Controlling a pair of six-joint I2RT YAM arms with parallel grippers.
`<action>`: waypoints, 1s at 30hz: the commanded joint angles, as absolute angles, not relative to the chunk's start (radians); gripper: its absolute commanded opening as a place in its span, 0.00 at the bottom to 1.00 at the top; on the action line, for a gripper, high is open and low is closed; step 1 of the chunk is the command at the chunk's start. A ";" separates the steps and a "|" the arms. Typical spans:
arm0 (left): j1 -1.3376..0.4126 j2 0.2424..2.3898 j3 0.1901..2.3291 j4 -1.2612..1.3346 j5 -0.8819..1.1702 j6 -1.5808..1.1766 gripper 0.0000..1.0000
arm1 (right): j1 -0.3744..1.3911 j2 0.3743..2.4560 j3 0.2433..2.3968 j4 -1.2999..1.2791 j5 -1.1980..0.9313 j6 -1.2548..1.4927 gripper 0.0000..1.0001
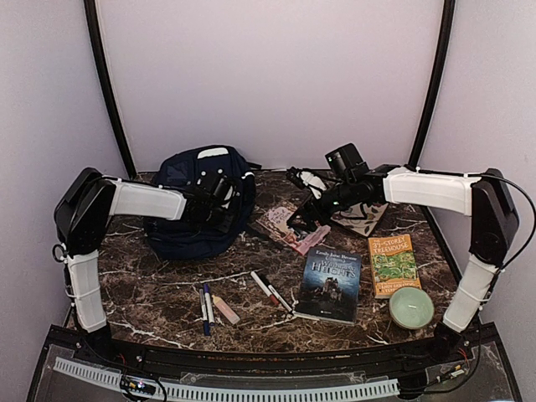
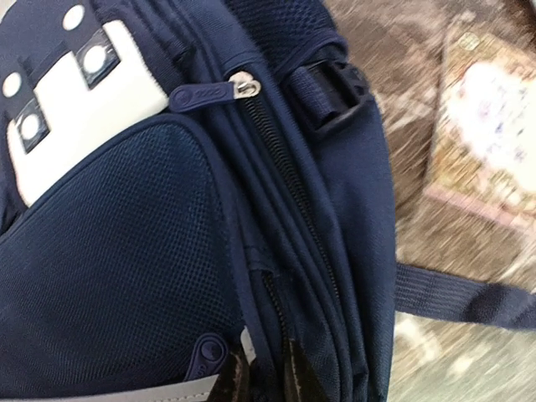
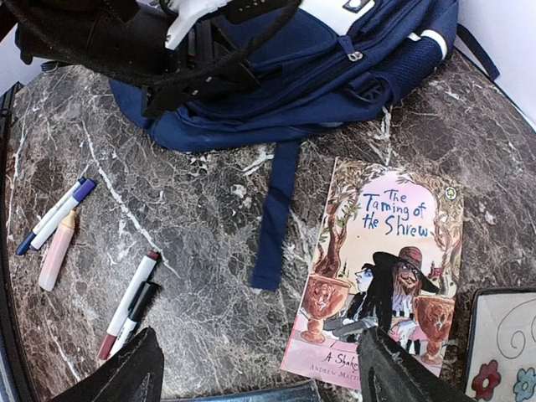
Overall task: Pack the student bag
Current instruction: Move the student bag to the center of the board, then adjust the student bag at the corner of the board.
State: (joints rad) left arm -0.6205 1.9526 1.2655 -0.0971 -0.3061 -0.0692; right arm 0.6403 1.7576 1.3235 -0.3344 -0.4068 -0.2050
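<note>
Student bag [image 2: 126,276] fabric in near-closed left pincer [image 2: 264,378]

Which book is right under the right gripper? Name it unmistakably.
The pink book titled The Taming of the Shrew: the right gripper hangs open right over it. The dark book, the orange book and the white flowered one lie off to the side.

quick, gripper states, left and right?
Left gripper: closed, pinching student bag fabric by the zipper.
Right gripper: open, holding nothing.
</note>
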 commanded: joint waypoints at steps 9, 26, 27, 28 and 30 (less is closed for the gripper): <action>-0.659 1.760 1.364 -0.370 -0.126 0.183 0.48 | 0.631 1.754 1.302 -0.299 -0.412 -0.227 0.81; -0.562 1.765 1.271 -0.520 0.061 0.205 0.42 | 0.631 1.777 1.296 -0.308 -0.387 -0.258 0.80; -0.564 1.789 1.290 -0.524 0.061 0.210 0.43 | 0.631 1.778 1.296 -0.308 -0.384 -0.260 0.80; -0.564 1.811 1.301 -0.526 0.057 0.216 0.43 | 0.630 1.778 1.295 -0.307 -0.378 -0.262 0.80; -0.564 1.852 1.316 -0.524 0.044 0.228 0.43 | 0.630 1.778 1.294 -0.308 -0.371 -0.266 0.80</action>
